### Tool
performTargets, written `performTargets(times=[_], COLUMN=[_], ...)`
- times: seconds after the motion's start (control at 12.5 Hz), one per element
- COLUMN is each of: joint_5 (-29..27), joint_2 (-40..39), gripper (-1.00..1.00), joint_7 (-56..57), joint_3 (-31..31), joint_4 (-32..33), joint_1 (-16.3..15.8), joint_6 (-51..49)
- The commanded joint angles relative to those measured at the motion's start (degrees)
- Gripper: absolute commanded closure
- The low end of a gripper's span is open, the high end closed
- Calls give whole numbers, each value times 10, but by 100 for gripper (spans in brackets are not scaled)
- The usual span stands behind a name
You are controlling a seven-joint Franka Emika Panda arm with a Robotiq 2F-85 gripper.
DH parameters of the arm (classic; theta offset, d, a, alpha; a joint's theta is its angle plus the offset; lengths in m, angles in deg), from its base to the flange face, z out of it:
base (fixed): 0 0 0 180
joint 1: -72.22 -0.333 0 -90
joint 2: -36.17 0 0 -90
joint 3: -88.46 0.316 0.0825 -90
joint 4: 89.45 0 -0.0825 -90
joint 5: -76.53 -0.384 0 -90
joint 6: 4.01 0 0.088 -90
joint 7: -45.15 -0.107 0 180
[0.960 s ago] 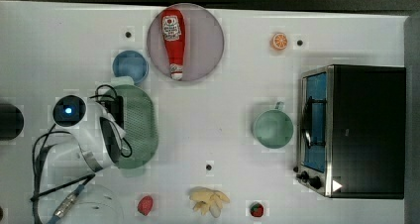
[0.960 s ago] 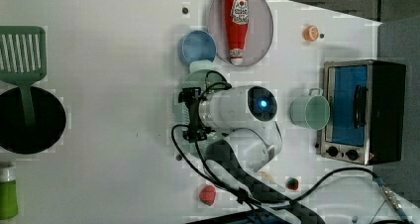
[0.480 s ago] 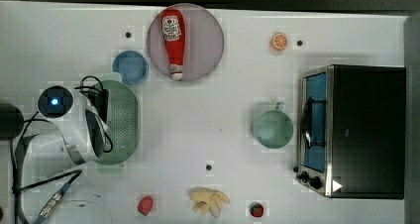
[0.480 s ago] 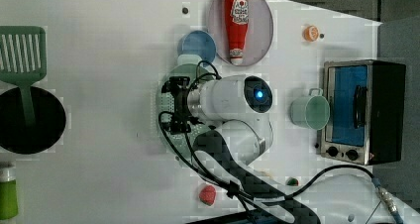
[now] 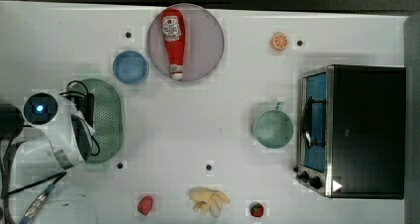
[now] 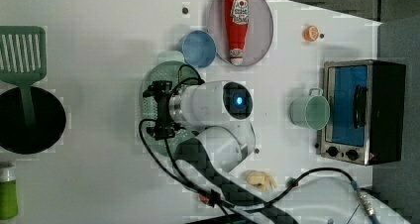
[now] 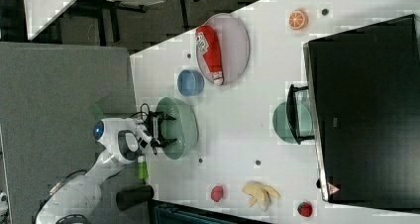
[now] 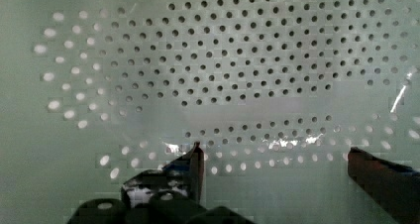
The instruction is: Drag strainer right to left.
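Slipping was not at issue: the strainer (image 8: 247, 60) lay beneath the gripper (image 8: 277, 157), whose spread jaws grasped nothing.

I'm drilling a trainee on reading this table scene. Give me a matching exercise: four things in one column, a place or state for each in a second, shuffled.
1. ketchup bottle
2. strainer
3. mug
4. gripper

a. beside the toaster oven's door
b. open
c. lying on the round plate
d. under the arm, near the blue bowl

Pairs: 1-c, 2-d, 3-a, 4-b
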Motion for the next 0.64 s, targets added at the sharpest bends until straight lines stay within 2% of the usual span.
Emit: performTargets(times=[0.08,0.24,0.4,0.64], joint_5=[0,22,49,87], joint_2=[15,34,84,200], gripper=[-100,-100,-100,-100], joint_7=[-58,-16,74,227], joint_3=[10,-1,-26,-106], joint_4=[-15,-13,-13,-14], joint_1=[-31,-31,-30,-26], joint_6=[1,-18,-102,-236])
